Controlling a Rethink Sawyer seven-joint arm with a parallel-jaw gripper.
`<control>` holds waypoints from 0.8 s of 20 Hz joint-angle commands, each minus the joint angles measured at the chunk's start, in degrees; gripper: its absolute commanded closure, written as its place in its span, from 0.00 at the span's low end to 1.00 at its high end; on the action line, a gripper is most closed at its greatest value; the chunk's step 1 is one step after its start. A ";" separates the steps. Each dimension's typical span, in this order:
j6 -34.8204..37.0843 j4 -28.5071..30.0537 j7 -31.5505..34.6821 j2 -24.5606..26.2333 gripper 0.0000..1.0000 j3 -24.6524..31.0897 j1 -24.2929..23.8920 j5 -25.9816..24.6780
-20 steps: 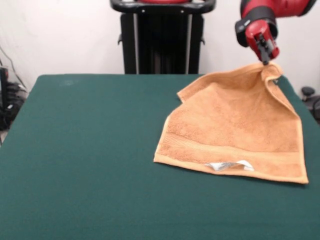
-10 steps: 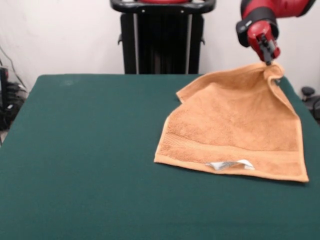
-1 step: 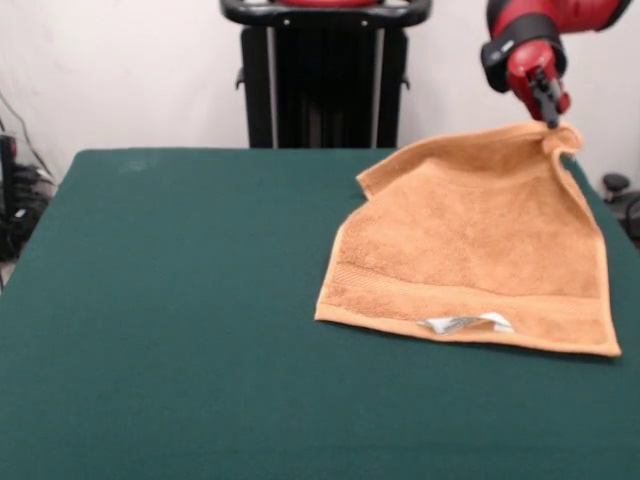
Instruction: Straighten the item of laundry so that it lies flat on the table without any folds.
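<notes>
1 towel, 1 white tag, 1 table, and 1 gripper.

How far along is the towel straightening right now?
Partly done. The towel is mostly spread, its tagged hem on the table. In hand: the pincer grips its far corner, lifted. Left: lay that corner down and smooth the other bunched far corner.

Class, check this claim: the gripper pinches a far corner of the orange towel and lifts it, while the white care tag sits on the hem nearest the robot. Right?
Not quite. The front view shows the white care tag on the hem farthest from the robot, opposite the corner the gripper pinches and lifts on the orange towel.
</notes>
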 commanded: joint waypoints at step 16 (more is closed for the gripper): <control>8.15 -10.77 17.15 6.25 1.00 5.31 4.71 -2.00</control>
